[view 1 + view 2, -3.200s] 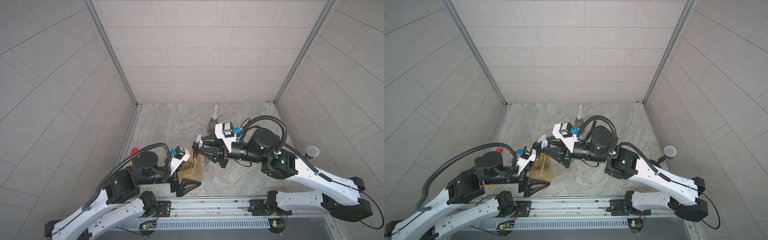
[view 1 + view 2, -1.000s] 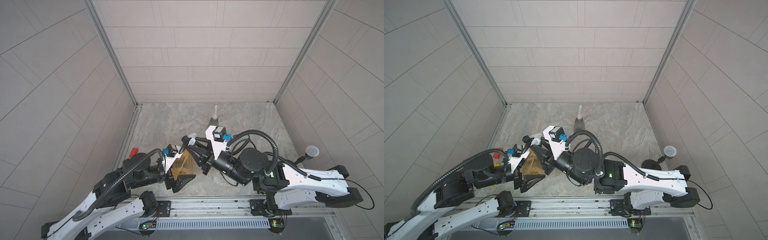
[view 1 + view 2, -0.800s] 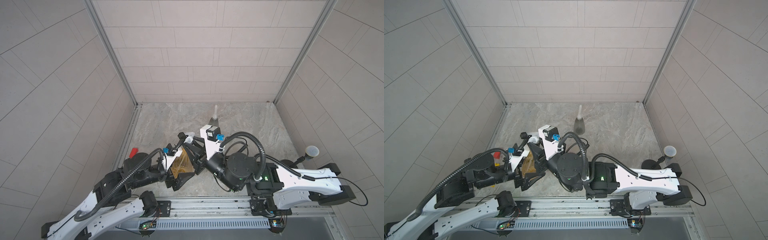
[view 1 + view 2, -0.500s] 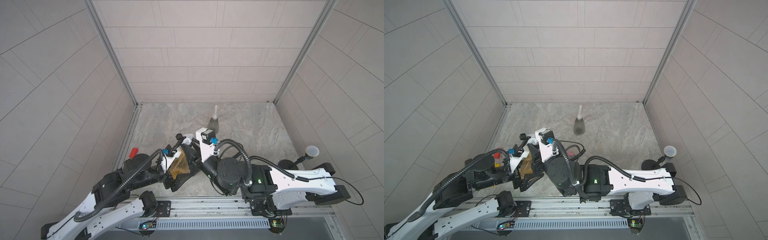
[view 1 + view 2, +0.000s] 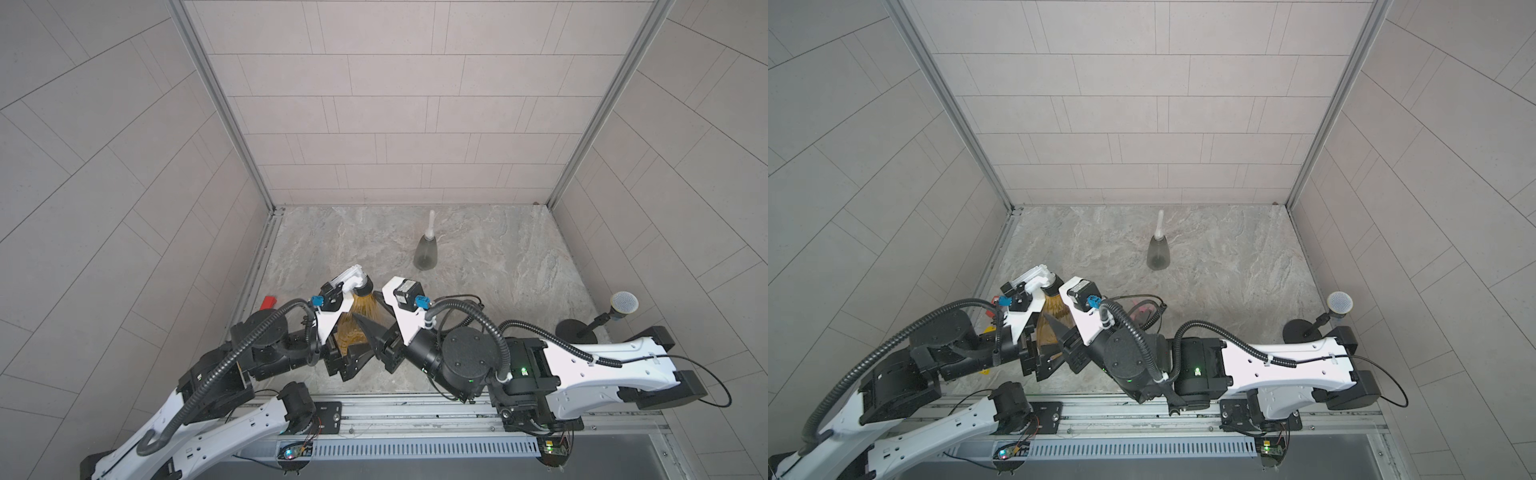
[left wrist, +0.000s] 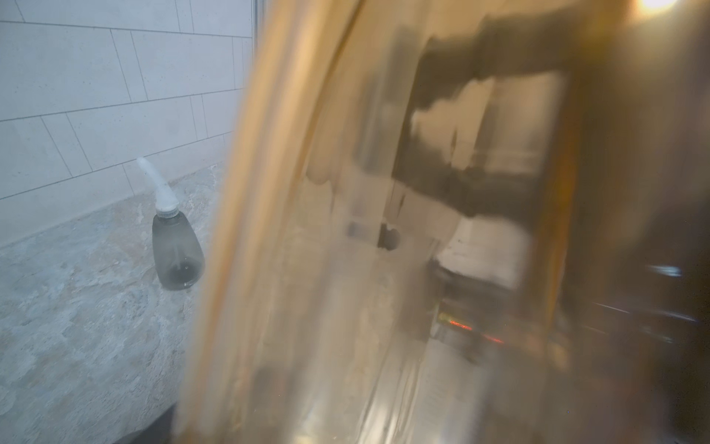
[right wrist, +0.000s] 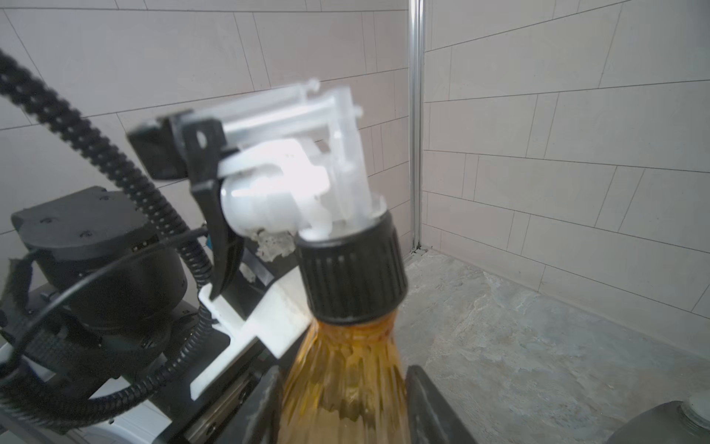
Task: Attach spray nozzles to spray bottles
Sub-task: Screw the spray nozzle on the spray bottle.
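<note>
My left gripper [image 5: 349, 345] is shut on the lower body of the orange-amber spray bottle [image 5: 365, 309] [image 5: 1054, 311], which fills the left wrist view [image 6: 345, 269]. A black-and-white spray nozzle [image 5: 353, 280] [image 7: 288, 184] sits on its neck by a black ribbed cap [image 7: 351, 273]. My right gripper [image 5: 372, 320] [image 7: 342, 380] is open, its jaws flanking the bottle's shoulder just below the cap. A smoky grey bottle [image 5: 424, 255] [image 6: 177, 250] stands at the back with a white nozzle [image 6: 157, 184] on it. Part of the same grey bottle [image 7: 661, 423] shows beside my right gripper.
A red block [image 5: 270, 300] lies by the left wall. A microphone on a stand [image 5: 623, 303] stands at the right edge. Something pink [image 5: 1138, 309] shows behind the right arm's cable. The arms' rail [image 5: 415, 411] runs along the front.
My right arm has swung in toward the left and turned at the wrist, and its jaws have widened around the amber bottle. My left gripper still holds the bottle, shifted slightly toward the back.
</note>
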Available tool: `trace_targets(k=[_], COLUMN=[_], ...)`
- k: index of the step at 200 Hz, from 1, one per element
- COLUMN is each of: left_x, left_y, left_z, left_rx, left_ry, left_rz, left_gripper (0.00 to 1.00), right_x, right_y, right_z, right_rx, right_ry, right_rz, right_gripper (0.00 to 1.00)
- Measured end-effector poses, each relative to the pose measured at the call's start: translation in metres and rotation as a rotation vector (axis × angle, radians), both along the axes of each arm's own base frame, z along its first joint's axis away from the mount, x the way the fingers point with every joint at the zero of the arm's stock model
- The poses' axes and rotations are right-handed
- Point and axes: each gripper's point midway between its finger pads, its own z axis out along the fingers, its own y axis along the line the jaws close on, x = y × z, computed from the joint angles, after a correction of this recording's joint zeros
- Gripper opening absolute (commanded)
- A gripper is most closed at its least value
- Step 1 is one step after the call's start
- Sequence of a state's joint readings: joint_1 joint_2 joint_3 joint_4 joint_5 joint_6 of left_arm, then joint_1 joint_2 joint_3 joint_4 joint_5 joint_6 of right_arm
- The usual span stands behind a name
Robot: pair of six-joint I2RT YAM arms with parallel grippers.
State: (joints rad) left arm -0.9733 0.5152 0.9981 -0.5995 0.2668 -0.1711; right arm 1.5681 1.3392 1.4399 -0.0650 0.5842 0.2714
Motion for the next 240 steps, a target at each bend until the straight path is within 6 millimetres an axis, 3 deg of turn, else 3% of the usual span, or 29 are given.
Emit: trace_targets(k=[32,66,86,108,125,145,173,240], left_x=[-0.001,-0.005,-0.010,-0.017,-0.023,-0.030,-0.037,-0.043], left_y=[-0.001,-0.003,-0.002,-0.004,-0.007,-0.010,-0.014,-0.017], left_z=[0.006,0.014,0.017,0.017,0.017,0.013,0.003,-0.012], left_rx=[-0.020,-0.051,-0.063,-0.069,-0.067,-0.055,-0.026,0.032], left_ry=[-0.017,-0.037,-0.041,-0.036,-0.030,-0.012,0.025,0.078], left_rz=[-0.012,-0.034,-0.055,-0.097,-0.138,-0.186,-0.232,-0.274], left_gripper=[0.00,0.00,0.00,0.00,0.00,0.00,0.00,0.00], right_x=[-0.006,-0.013,0.006,0.034,0.036,0.027,0.015,0.000], right_y=[-0.003,-0.023,-0.046,-0.073,-0.081,-0.079,-0.066,-0.038], right_z=[-0.009,-0.011,0.002,0.030,0.053,0.072,0.080,0.053], right_rx=[-0.017,-0.050,-0.030,0.015,0.037,0.028,-0.033,-0.218], right_ry=[0.005,0.006,0.023,0.043,0.039,0.028,0.026,0.073], right_rz=[0.046,0.150,0.201,0.234,0.303,0.412,0.544,0.677], right_gripper=[0.67,0.69,0.73,0.75,0.76,0.77,0.77,0.75])
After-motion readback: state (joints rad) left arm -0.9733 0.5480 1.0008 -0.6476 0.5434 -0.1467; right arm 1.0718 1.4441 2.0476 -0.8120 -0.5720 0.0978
